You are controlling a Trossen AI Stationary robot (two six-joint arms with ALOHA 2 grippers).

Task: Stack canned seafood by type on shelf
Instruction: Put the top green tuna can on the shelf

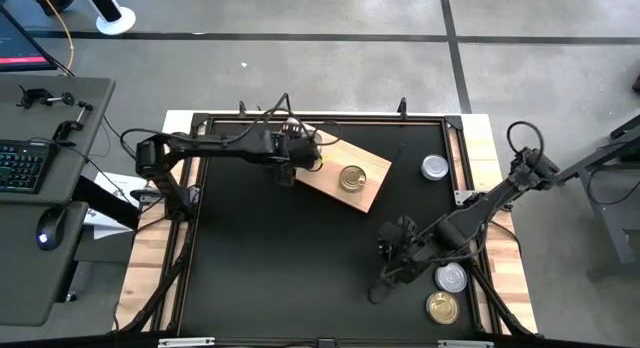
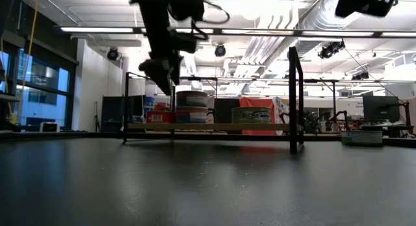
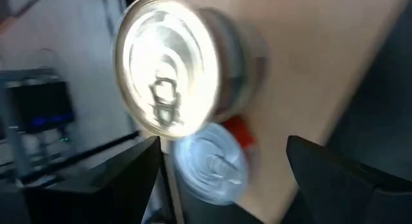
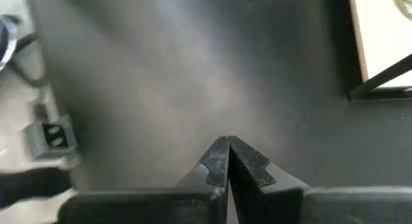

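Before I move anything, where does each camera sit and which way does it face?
High: overhead, looking straight down; both arms, shelf, tins.
Low: tabletop height, looking level across; left arm hangs above the shelf.
Left wrist: over the shelf's end, looking down past open fingers at two silver tins.
Right wrist: over bare table, fingers shut.
Shared: high and low both show the gold tin on the board.

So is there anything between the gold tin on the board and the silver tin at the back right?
No. In the high view, only the board's right end and bare black tabletop separate the gold tin from the silver tin.
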